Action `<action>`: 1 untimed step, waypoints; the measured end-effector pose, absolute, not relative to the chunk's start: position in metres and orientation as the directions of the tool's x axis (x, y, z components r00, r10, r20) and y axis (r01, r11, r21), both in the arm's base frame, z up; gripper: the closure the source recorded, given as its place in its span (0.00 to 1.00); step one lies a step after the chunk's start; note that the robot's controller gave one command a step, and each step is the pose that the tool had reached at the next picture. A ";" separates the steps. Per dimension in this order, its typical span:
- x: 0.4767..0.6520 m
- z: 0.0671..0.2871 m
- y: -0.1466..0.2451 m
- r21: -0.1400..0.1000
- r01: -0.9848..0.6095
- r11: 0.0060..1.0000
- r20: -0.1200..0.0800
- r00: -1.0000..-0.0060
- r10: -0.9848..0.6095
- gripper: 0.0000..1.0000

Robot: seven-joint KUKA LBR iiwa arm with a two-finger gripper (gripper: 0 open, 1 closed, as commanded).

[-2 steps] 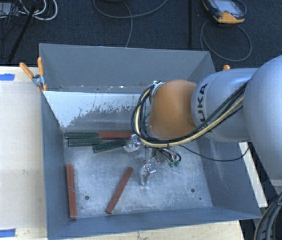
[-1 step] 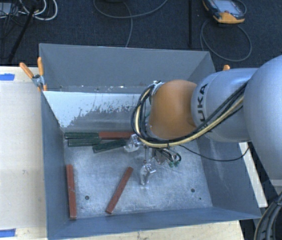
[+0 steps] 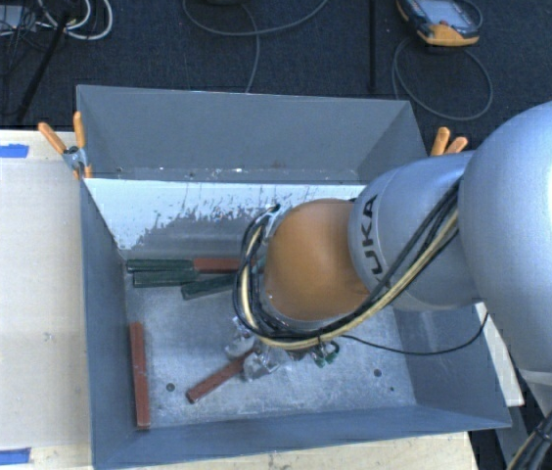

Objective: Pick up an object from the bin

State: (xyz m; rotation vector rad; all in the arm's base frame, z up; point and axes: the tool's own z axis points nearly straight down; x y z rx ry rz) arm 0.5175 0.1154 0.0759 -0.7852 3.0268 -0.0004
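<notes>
Gripper [image 3: 253,357] low at the end of a flat reddish-brown stick [image 3: 213,384], near the front edge of the grey metal bin [image 3: 256,145]; how far it is open cannot be told.

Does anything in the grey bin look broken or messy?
Nothing looks broken or spilled. The sticks just lie every which way: dark green sticks bunched near the back, a long reddish-brown stick by the left wall of the bin, and a short brown stick lying slanted, its upper end by the gripper.
</notes>
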 end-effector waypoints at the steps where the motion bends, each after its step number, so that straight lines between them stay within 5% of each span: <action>1: 0.517 0.076 0.115 -0.004 -0.486 0.874 -0.014 -0.874 -0.486 1.00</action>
